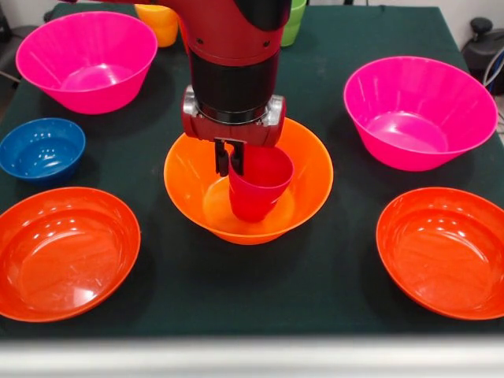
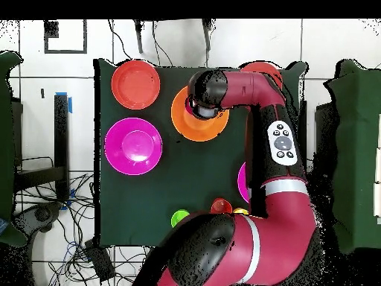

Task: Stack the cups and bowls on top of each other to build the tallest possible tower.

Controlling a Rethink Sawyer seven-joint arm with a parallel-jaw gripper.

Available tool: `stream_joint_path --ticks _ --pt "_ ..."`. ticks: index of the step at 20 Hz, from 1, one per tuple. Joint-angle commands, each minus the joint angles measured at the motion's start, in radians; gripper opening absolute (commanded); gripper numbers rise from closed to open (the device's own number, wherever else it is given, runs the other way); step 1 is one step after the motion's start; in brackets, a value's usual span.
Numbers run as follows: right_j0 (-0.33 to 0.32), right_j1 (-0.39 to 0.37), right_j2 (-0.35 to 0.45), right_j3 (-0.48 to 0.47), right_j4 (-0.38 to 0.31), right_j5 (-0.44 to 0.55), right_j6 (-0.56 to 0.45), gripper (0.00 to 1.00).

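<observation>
The large orange bowl (image 1: 248, 206) stands upright at the middle of the table. Inside it is the red cup (image 1: 260, 187), mouth up and leaning a little. My gripper (image 1: 230, 165) comes straight down from above and is shut on the cup's left rim, one finger inside and one outside. From overhead, the arm covers part of the orange bowl (image 2: 181, 119) and hides the cup and gripper. The small blue bowl (image 1: 41, 148) sits alone at the left.
Two pink bowls (image 1: 87, 59) (image 1: 420, 110) stand at the back left and right. Two shallow red-orange bowls (image 1: 67, 252) (image 1: 445, 250) lie at the front corners. A yellow cup (image 1: 157, 22) and a green cup (image 1: 295, 20) stand at the far edge; an orange cup (image 2: 220, 205) shows overhead.
</observation>
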Motion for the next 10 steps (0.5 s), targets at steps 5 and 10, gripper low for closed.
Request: stream_joint_path --ticks 5,10 --pt "0.028 0.043 0.002 0.012 -0.012 0.087 -0.096 0.00" --pt "0.030 0.056 0.004 -0.002 -0.014 0.087 -0.097 0.00"
